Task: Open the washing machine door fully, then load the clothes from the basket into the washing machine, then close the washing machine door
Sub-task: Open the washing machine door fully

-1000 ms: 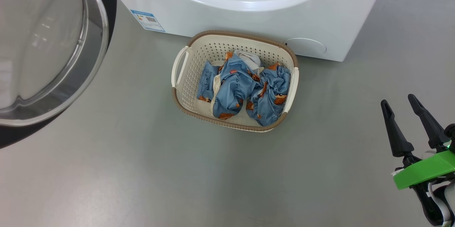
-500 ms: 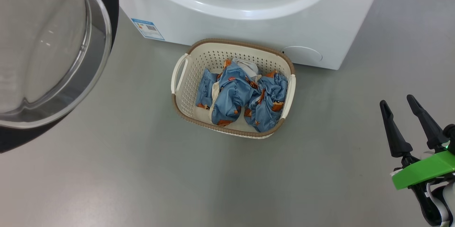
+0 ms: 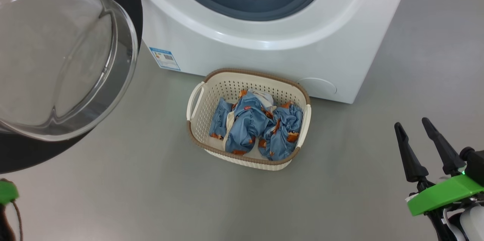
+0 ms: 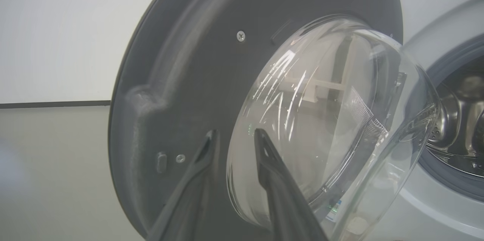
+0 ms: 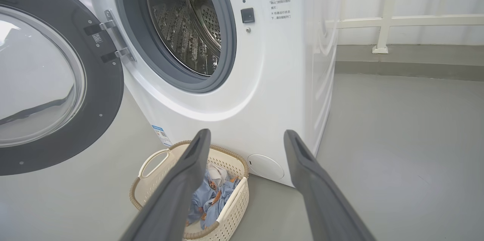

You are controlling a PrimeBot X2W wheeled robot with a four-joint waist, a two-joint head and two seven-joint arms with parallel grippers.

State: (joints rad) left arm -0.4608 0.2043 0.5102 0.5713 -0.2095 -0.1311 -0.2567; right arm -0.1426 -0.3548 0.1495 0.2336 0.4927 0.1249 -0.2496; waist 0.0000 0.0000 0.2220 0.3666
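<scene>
Washing machine door (image 3: 68, 63) swung wide. Left gripper (image 4: 235, 134) jaws partly apart, empty; right gripper (image 3: 411, 124) jaws spread, to be lowered mid-bundle onto clothes (image 3: 249, 127), basket (image 3: 251, 71) rim avoided.

The washing machine door (image 4: 181, 67) stands open, showing its dark inner face and bulging glass porthole (image 4: 332, 112). The jaws of the left gripper (image 4: 234, 137) are slightly apart and empty before the porthole's left edge. The steel drum (image 4: 457, 120) shows at right.
</scene>
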